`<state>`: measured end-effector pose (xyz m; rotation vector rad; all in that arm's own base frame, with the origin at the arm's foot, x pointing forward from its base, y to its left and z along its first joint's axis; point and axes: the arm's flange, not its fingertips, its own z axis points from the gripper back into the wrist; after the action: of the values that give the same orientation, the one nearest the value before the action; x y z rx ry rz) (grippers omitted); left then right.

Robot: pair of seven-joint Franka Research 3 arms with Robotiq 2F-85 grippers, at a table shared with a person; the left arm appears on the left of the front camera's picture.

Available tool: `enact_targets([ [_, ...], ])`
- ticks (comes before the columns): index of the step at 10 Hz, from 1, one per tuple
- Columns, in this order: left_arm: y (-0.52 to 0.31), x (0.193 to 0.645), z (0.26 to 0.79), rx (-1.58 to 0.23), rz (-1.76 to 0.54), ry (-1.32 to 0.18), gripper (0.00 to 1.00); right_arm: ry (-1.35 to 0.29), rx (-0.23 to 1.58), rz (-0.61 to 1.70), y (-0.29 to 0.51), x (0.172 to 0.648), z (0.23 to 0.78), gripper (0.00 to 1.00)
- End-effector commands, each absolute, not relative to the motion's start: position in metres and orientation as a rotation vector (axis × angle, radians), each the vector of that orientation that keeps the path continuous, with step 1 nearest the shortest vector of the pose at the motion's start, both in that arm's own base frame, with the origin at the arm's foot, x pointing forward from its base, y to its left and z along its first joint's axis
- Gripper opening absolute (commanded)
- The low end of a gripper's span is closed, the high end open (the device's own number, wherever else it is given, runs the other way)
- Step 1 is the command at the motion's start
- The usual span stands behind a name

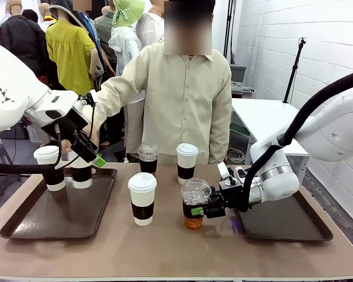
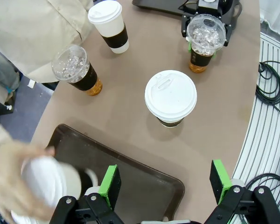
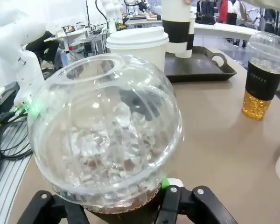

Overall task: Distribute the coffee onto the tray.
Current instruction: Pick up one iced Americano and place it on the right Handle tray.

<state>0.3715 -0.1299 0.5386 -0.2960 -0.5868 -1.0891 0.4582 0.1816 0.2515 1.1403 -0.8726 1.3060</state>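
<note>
My right gripper [image 1: 199, 209] is shut on a clear dome-lidded cup [image 1: 195, 201] of amber coffee with ice, standing on the table left of the right tray [image 1: 294, 226]. The dome [image 3: 107, 135] sits above the fingers. My left gripper [image 1: 87, 155] hangs open over the left tray [image 1: 53, 214], green pads [image 2: 109, 184] wide apart. Two white lidded cups [image 1: 49, 167] stand on that tray. A person's hand [image 2: 11, 179] rests on one of those white cups [image 2: 49, 179]. On the table stand a white cup [image 1: 142, 197], another white cup [image 1: 187, 163] and a clear cup [image 1: 147, 157].
The person stands at the far side, one arm [image 1: 115, 94] stretched toward the left tray. The right tray holds nothing I can see. Cables [image 2: 273, 88] lie beyond the table's near edge. In the left wrist view the middle white cup [image 2: 170, 95] stands just past the tray corner [image 2: 172, 184].
</note>
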Motion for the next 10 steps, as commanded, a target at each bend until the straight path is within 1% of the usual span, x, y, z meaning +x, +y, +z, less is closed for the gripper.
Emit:
enact_targets([
  [1, -0.128, 0.373, 0.539, -0.31, -1.092, -0.586, 1.0, -0.876, 1.188, 1.283, 0.183, 0.461, 0.254, 0.48],
  [3, -0.128, 0.373, 0.539, -0.31, -1.092, -0.586, 1.0, -0.851, 1.188, 1.221, 0.166, 0.457, 0.272, 0.48],
  [6, -0.128, 0.373, 0.539, -0.31, -1.092, -0.586, 1.0, -0.86, 1.135, 1.163, 0.112, 0.444, 0.314, 0.48],
  [9, -0.128, 0.373, 0.539, -0.31, -1.092, -0.586, 1.0, -0.808, 1.136, 1.116, 0.052, 0.429, 0.325, 0.48],
  [10, -0.128, 0.373, 0.539, -0.31, -1.092, -0.586, 1.0, -0.821, 1.121, 1.09, 0.033, 0.422, 0.322, 0.48],
])
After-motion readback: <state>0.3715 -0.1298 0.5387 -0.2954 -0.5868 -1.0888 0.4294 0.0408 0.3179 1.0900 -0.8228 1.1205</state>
